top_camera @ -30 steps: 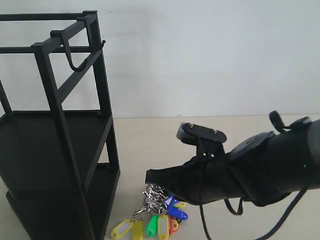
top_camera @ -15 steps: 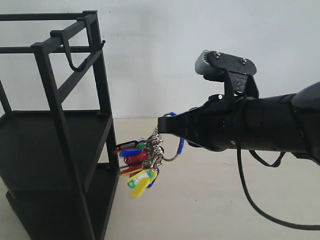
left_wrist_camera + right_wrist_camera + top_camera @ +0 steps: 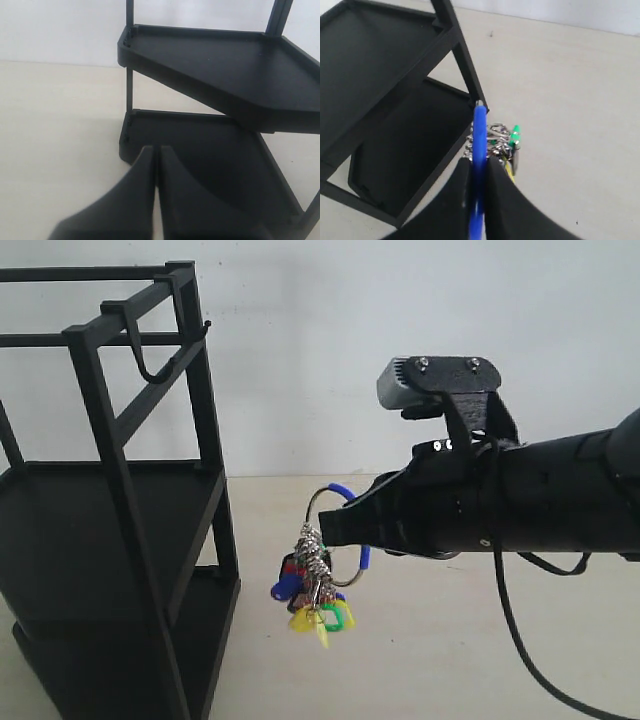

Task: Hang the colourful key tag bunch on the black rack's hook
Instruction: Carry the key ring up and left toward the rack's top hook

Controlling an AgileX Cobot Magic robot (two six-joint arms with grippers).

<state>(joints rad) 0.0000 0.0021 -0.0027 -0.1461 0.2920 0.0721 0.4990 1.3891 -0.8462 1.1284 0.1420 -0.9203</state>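
My right gripper [image 3: 333, 525] is shut on the blue sleeve [image 3: 479, 145] of the colourful key tag bunch [image 3: 315, 585], which hangs in the air with clips and tags dangling below the ring. It hovers to the right of the black rack [image 3: 110, 510], about level with the lower shelf. The thin black hook [image 3: 150, 365] hangs from the rack's top bar, well above and to the left of the bunch. In the right wrist view the clips and a green tag [image 3: 514, 135] show past the fingers [image 3: 502, 195]. My left gripper [image 3: 156, 152] is shut and empty, facing the rack's shelves [image 3: 215, 65].
The rack stands on a beige table [image 3: 420, 640] before a white wall. A diagonal brace [image 3: 150, 405] crosses the rack's upper side just under the hook. A black cable [image 3: 530, 660] trails below the right arm.
The right gripper lifted the bunch off the table up beside the rack. In the last half second the tags swung from pointing at the rack down to hanging straight, and the gripper dropped slightly.
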